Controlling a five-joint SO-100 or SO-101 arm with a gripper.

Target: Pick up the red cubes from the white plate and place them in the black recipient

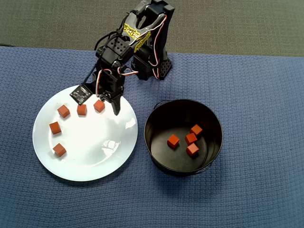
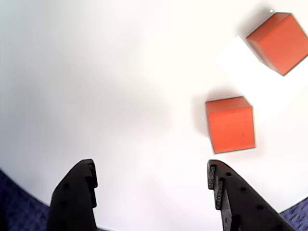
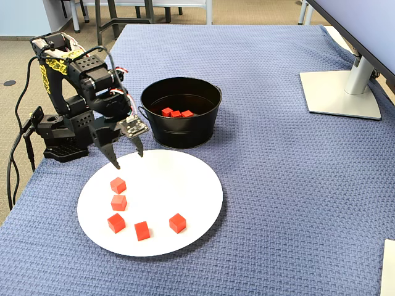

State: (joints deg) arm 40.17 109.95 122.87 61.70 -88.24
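A: Overhead, where did the cubes lie?

B: Five cubes (image 1: 81,109) sat on the plate (image 1: 90,161), toward its left half in that view; four more lay together inside the pot (image 1: 156,124), on its shiny floor. Plate and pot stood just beside each other on the blue cloth (image 1: 256,95).

A: And the gripper?

B: The gripper (image 3: 128,158) hung over the plate's rim nearest the arm's base (image 3: 58,148). Its jaws stood apart and held nothing.

A: What did the wrist view add?

B: Both fingers (image 2: 74,202) entered from the bottom edge, spread wide over bare white plate. One cube (image 2: 230,124) lay just above the right-hand finger, apart from it; a second cube (image 2: 280,42) sat farther off, at top right.

A: Any cube between the fingers?

B: None; the nearest lay ahead of the right-hand finger.
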